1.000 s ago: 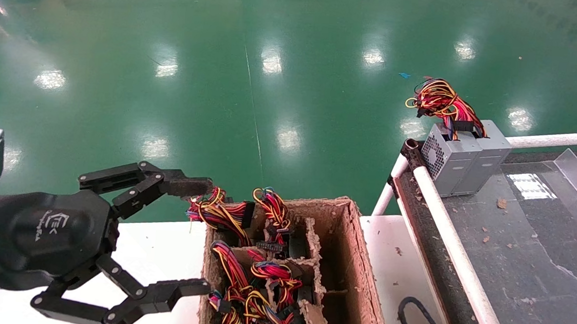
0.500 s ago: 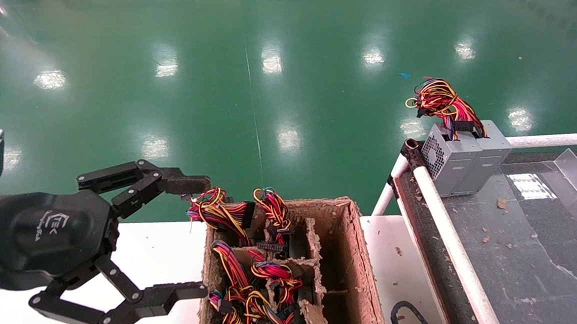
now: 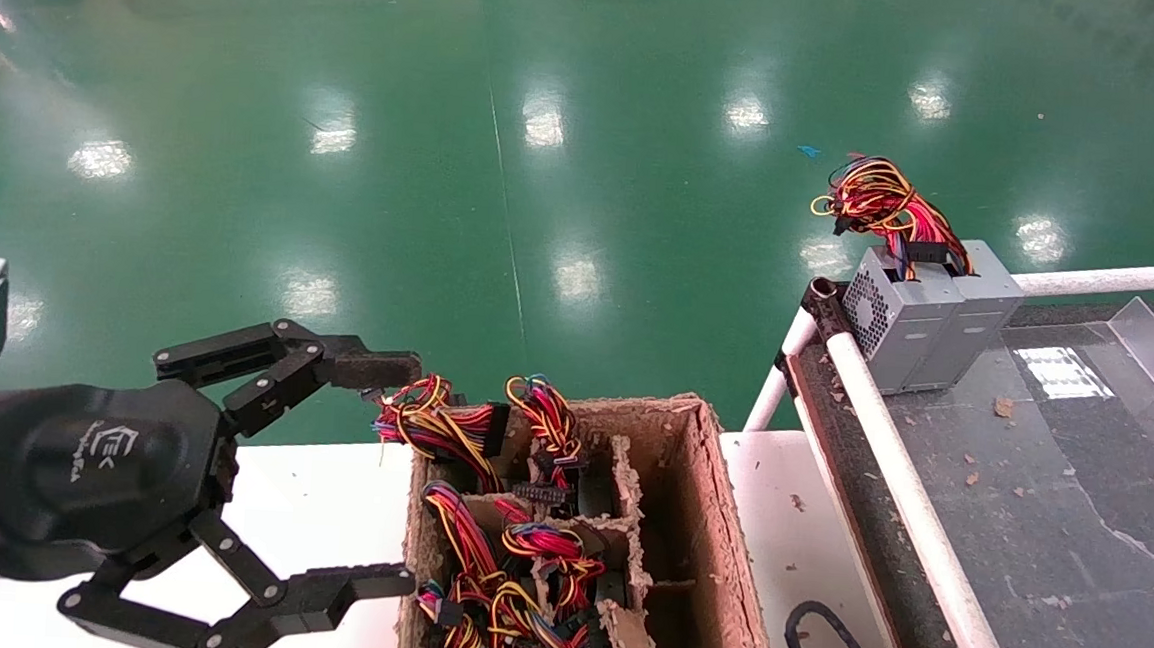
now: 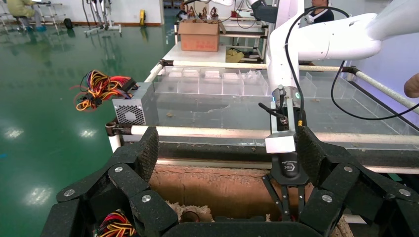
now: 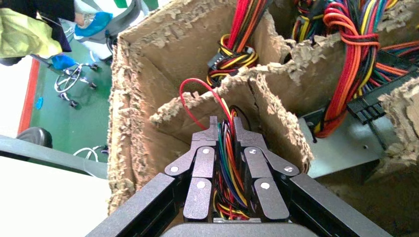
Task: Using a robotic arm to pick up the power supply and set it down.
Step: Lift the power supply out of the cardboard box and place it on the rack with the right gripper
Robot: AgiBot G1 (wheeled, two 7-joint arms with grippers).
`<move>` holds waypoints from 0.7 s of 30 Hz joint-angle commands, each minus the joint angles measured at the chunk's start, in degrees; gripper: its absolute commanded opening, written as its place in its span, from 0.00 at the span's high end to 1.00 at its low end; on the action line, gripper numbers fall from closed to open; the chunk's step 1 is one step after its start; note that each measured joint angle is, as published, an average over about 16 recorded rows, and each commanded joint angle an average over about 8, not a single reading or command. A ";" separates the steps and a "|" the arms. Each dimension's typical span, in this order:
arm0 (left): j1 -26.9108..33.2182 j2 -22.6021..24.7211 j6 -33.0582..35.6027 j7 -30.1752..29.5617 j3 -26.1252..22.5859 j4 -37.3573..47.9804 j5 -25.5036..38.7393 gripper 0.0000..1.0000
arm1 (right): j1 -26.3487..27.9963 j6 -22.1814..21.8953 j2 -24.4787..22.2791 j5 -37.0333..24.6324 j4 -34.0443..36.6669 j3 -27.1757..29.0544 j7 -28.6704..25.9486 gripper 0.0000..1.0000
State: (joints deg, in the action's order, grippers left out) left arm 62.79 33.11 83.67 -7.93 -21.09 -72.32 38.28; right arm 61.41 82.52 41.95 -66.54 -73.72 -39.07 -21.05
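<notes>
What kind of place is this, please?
Most likely a factory or workshop floor: a glossy green painted floor, a torn cardboard box of wired power supplies, and a railed workbench. The right claw grips a cable bundle.

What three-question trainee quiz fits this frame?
1. True or false: the left gripper is shut on a cable.
2. What does the right gripper clamp? A. a wire bundle inside the cardboard box. B. a white rail. C. a loose black cable.
3. Fill in: the grey power supply on the bench stands to the robot's ____ of the cardboard box.

Key: 1. False, its fingers are spread open beside the box. 2. A. 3. right.
</notes>
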 commanded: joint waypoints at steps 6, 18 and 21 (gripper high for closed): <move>0.00 0.00 0.00 0.00 0.00 0.00 0.00 0.00 | -0.54 0.14 -0.28 1.73 -0.29 0.64 0.47 1.00; 0.00 0.00 0.00 0.00 -0.01 0.00 -0.01 0.00 | -2.77 -1.53 -3.40 8.84 -1.89 5.23 4.41 1.00; 0.00 0.00 0.00 0.01 -0.01 0.00 -0.01 0.00 | -3.50 -1.99 -4.79 11.74 -2.41 7.22 6.03 1.00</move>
State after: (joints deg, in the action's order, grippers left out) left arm 62.80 33.10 83.66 -7.93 -21.10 -72.32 38.27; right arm 57.85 80.52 37.22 -54.85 -75.95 -31.82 -14.84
